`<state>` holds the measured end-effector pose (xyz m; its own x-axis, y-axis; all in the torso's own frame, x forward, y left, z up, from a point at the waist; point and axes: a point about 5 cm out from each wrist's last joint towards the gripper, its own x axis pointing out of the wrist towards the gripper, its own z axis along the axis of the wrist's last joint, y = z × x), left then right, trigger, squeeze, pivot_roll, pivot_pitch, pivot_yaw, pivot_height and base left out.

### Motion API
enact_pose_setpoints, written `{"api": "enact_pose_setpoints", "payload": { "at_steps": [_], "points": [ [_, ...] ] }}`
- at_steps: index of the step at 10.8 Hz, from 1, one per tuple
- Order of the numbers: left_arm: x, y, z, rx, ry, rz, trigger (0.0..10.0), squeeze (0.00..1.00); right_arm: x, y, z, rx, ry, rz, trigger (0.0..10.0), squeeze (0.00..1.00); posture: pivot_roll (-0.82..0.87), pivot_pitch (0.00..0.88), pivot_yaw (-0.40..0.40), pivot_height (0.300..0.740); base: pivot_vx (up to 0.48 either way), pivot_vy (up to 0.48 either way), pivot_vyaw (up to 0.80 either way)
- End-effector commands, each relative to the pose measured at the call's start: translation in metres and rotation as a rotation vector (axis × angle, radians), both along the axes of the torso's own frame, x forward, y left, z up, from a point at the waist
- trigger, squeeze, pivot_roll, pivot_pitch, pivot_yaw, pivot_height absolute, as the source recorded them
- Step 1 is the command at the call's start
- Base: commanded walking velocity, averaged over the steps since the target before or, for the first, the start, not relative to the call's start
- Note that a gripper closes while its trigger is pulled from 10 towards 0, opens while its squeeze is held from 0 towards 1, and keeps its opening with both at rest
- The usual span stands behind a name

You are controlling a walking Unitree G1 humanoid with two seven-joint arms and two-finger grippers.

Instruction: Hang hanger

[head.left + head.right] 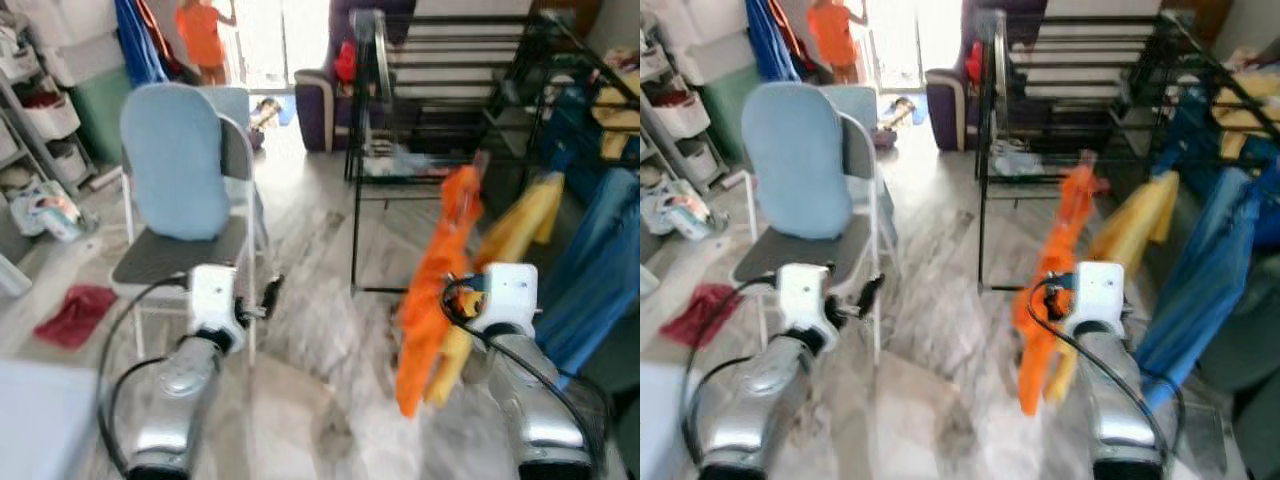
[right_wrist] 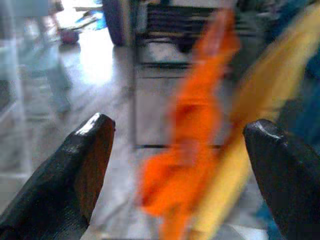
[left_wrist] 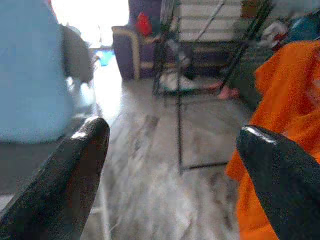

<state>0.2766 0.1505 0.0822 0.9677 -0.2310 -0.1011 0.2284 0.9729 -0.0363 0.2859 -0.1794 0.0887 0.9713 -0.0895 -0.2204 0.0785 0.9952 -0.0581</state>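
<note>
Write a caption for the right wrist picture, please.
Open right gripper facing a blurred orange garment beside a yellow one.

Folding chair [image 1: 185, 255] with blue cushion [image 1: 178, 160], red cloth [image 1: 75, 312] (floor), purple sofa [image 1: 322, 100]

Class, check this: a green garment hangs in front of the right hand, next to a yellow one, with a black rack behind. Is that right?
Not quite. The garment in front of the right hand is orange, not green, as the right wrist view shows. It does hang beside the yellow one, with the black rack behind.
</note>
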Motion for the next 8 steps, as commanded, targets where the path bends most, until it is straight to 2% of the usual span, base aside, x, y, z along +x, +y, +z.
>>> {"api": "enact_pose_setpoints", "payload": {
  "at_steps": [1,2,6,8],
  "points": [
    [0.002,-0.0073,0.0025,-0.004,-0.002,-0.024,10.0,0.0,0.0013,-0.0052,0.0043,-0.017,-0.01,-0.023,10.0,0.0,-0.11,0.0,0.018,0.74,0.469,0.0,-0.51],
    [0.0024,-0.0096,0.002,0.004,0.001,-0.036,10.0,0.0,0.0009,-0.0055,0.004,-0.017,-0.007,-0.025,10.0,0.0,-0.11,0.0,0.02,0.74,0.465,0.0,-0.41],
    [-0.0006,-0.0146,0.0024,0.013,0.0,-0.07,10.0,0.0,0.0018,-0.0045,0.0029,-0.022,0.001,-0.045,10.0,0.0,-0.11,0.0,0.025,0.74,0.474,0.0,0.0],
    [-0.0005,-0.0134,0.0023,-0.012,0.006,-0.049,10.0,0.0,0.0023,-0.0032,0.0013,-0.01,0.017,-0.042,10.0,0.0,-0.1,0.0,0.023,0.74,0.133,0.0,0.0]
  ]
}}
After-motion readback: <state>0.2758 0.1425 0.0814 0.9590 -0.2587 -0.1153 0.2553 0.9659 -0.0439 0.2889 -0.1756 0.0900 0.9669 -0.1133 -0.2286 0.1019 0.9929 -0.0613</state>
